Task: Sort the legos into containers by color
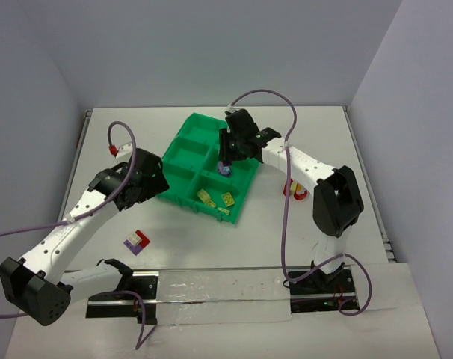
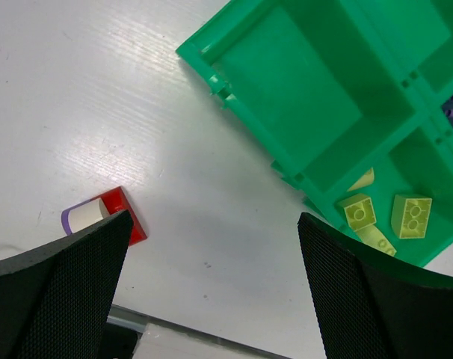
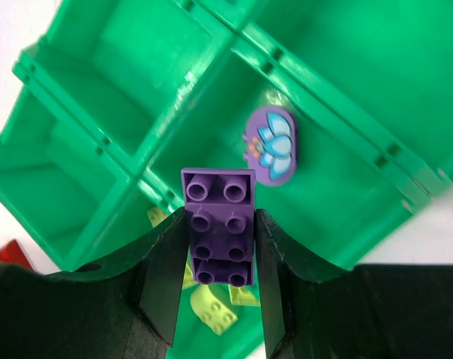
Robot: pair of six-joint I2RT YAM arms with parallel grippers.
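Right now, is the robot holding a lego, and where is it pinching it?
On the right gripper, the fingers pinch the purple brick by its two long sides, above the green tray. The left gripper holds nothing.

Lighting bright and even, from overhead. Shadows soft and short beneath the left arm [image 1: 69, 232] and right arm [image 1: 301, 164] on the white table [image 1: 211, 239]. Streaky sheen on the table in the left wrist view. Small highlights on the green tray [image 3: 189, 78]. Focus sharp across all three views.
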